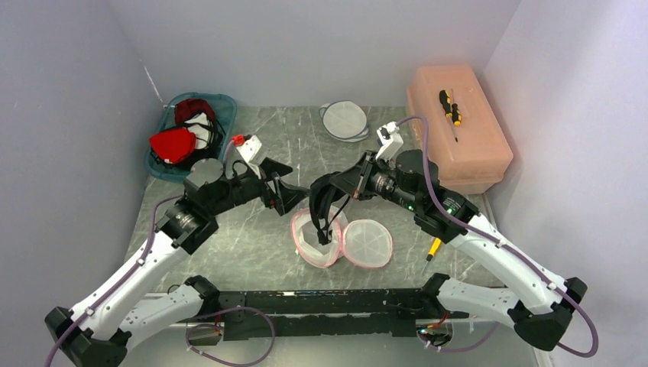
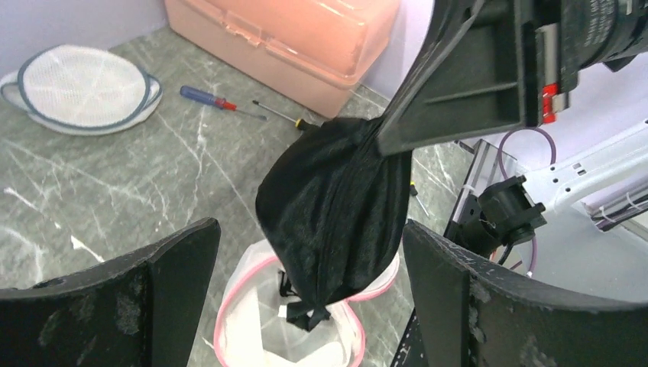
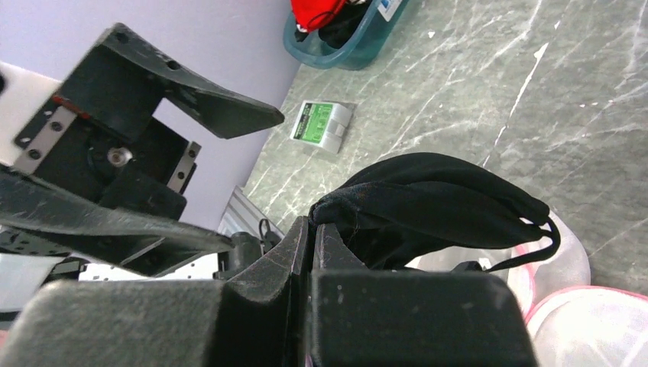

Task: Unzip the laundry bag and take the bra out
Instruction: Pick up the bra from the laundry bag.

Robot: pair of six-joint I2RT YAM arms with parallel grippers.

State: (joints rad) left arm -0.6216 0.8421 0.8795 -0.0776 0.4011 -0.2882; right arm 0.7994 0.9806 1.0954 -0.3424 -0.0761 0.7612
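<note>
No readable text; green label (image 3: 319,122) illegible

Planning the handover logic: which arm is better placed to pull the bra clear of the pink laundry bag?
Right. The right gripper has its fingers shut on the black bra, which hangs above the open laundry bag, straps dangling inside. The left gripper stands open beside it, holding nothing.

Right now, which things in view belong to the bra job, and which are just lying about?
Job: black bra, pinched in the shut right end effector; pink-rimmed laundry bag, unzipped; open left end effector.
Lying about: white mesh pouch; toolbox with two screwdrivers on top; teal bin of clothes.
</note>
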